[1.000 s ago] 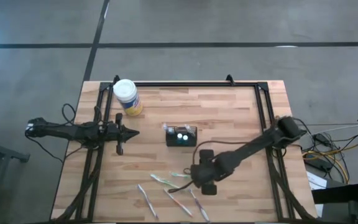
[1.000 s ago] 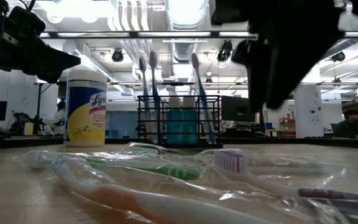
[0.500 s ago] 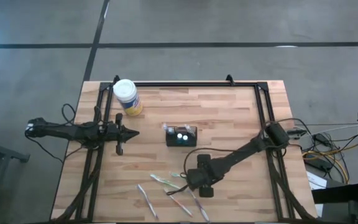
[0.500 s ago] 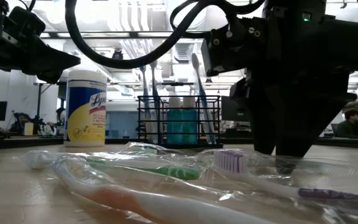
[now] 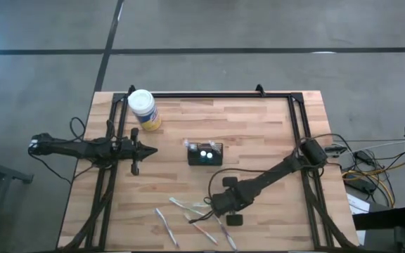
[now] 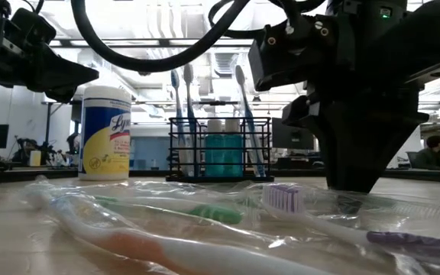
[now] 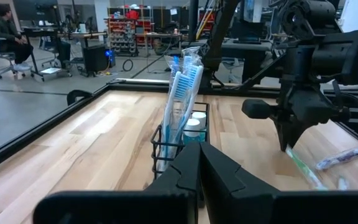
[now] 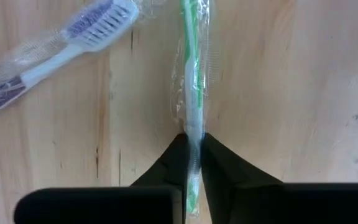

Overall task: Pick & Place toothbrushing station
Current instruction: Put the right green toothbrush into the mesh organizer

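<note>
The toothbrushing station is a small black wire caddy in the middle of the table, with blue toothbrushes standing upright in it. Several wrapped toothbrushes lie flat on the near part of the table: a green one, a purple one and an orange one. My right gripper stands over them, pointing down, shut on the green toothbrush. My left gripper hangs shut and level at the table's left, pointing toward the caddy. My right gripper pinches the green toothbrush's handle, through its clear wrapper, between its two fingers. The fingers come from above, pointing down, one on each side of the handle. The brush lies flat on the table.
A yellow jar with a white lid stands at the far left of the table. A black frame runs along the table's far and side edges. Bare wood lies to the right of the caddy.
My right gripper has come down onto the table among the loose toothbrushes and has shut on the green one. The green brush and its wrapper have shifted a little on the table.
</note>
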You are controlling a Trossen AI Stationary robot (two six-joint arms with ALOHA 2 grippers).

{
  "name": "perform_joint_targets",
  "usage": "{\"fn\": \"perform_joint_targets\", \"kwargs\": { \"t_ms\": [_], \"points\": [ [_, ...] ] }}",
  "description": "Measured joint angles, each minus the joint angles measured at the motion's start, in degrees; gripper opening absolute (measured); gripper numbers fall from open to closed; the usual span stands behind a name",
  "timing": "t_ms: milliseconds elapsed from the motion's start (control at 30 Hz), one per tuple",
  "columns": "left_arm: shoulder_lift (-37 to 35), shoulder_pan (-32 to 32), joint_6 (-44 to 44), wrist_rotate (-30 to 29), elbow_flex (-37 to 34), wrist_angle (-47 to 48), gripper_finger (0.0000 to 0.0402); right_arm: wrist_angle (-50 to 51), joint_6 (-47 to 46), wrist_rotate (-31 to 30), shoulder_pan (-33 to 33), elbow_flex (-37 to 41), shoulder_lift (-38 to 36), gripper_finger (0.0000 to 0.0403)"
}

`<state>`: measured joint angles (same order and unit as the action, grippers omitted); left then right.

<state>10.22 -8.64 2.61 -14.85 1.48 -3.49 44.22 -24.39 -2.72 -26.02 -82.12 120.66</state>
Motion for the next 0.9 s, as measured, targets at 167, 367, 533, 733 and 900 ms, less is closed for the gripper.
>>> {"fn": "perform_joint_targets", "kwargs": {
  "t_ms": [167, 367, 533, 733, 900],
  "points": [
    [0.00, 0.00, 0.00, 0.00, 0.00, 0.01, 0.0012, 1.47, 1.50, -0.42, 0.11, 1.09, -1.90, 0.0022],
    [0.00, -0.01, -0.45, 0.00, 0.00, -0.39, 0.0012, 3.86, 1.25, -4.47, 0.20, 5.55, -11.12, 0.0022],
    [-0.02, 0.00, -0.80, 0.05, 0.00, -3.78, 0.0012, -1.44, 1.46, -10.48, 0.15, 12.13, -24.35, 0.0021],
    [0.29, -0.04, 1.02, 0.42, 0.04, -5.30, 0.0012, -31.87, 11.20, -15.33, 0.22, 26.65, -41.80, 0.0021],
    [1.85, -0.04, 3.14, 0.41, 0.07, -7.32, 0.0012, -58.15, 17.51, -15.30, 1.19, 41.26, -49.62, 0.0021]
  ]
}}
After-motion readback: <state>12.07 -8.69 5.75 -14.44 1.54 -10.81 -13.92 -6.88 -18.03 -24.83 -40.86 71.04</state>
